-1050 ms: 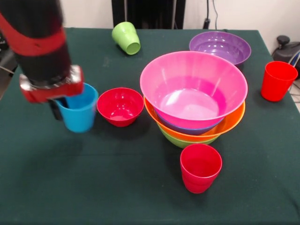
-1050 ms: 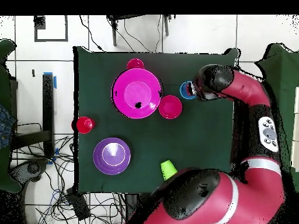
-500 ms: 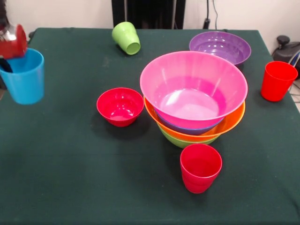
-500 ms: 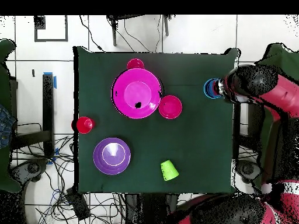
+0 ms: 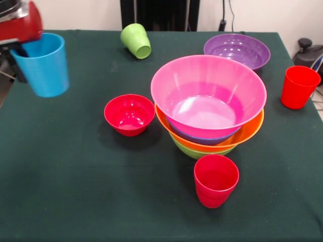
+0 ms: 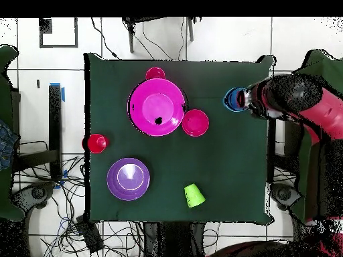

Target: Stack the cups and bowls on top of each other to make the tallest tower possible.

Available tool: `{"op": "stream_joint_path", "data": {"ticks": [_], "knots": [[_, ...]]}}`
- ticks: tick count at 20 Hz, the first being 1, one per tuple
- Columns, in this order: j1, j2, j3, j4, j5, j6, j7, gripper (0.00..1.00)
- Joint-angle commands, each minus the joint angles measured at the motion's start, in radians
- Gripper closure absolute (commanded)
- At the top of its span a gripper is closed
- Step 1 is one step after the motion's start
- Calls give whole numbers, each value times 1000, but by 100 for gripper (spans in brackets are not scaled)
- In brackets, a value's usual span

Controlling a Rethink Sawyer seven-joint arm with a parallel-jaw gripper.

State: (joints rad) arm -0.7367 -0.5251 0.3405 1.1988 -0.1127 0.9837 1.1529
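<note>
With four bowls nested in the tower, the tool grips the sky blue cup aloft just inside the worktop's edge; five pieces remain unstacked.

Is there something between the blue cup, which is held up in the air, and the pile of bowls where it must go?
The small red bowl sits on the table between the blue cup and the pile of bowls, but it is low; a raised cup would probably pass over it.
</note>
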Motion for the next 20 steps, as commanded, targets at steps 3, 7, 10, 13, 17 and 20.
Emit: {"op": "stream_joint_path", "data": {"ticks": [3, 7, 10, 13, 17, 20], "knots": [[-14, -22, 241, 235, 70, -23, -143, 100], [-24, -29, 278, 253, 78, -58, -116, 100], [-14, -27, 280, 222, 76, -32, -86, 100], [-11, -28, 287, 209, 68, -31, -68, 100], [-8, -29, 313, 187, 60, -41, -71, 100], [-5, -18, 324, 177, 42, -60, -77, 100]]}}
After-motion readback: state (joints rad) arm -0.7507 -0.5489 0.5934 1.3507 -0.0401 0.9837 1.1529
